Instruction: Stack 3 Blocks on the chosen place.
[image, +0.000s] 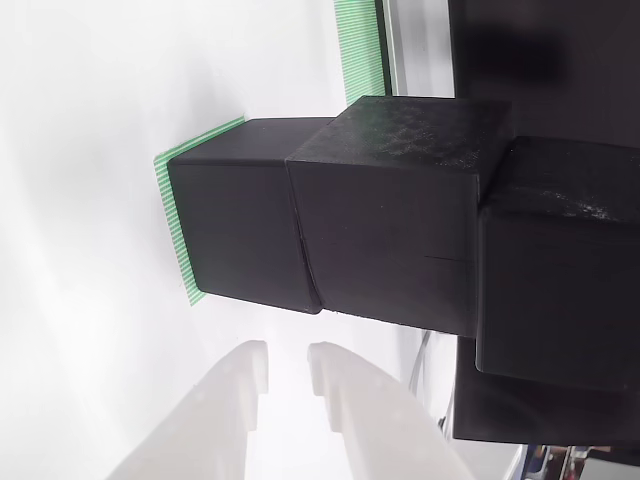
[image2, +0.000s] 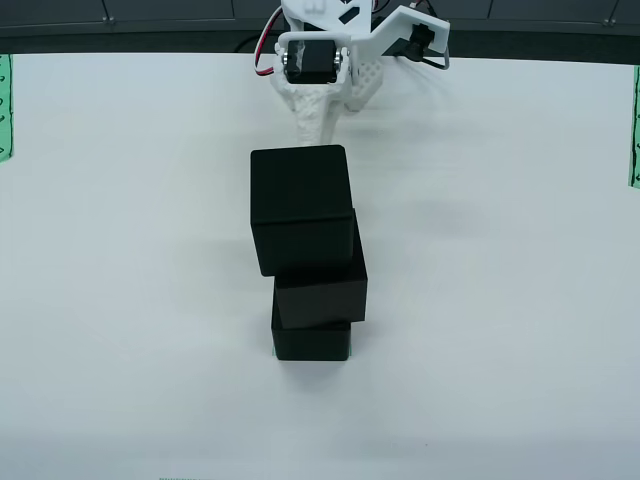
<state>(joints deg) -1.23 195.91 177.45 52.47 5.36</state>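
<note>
3 blocks stand in one column on the striped patch (image: 176, 215): bottom block (image2: 311, 341), middle block (image2: 321, 293), top block (image2: 301, 208). From above, each sits a little off the one beneath, and the top one is skewed toward the arm, so I judge the stack complete but not tidy. On my riding camera, which shows the tower lying on its side, a strip of the green stripes shows at the base, so the tower does sit on the chosen square. Another striped patch (image: 360, 50) lies further back on the tabletop (image2: 500, 250).

My claw (image: 288, 372) is free of the stack, its 2 white tips parted by a narrow gap, holding nothing and touching no block. I read that as a release.
</note>
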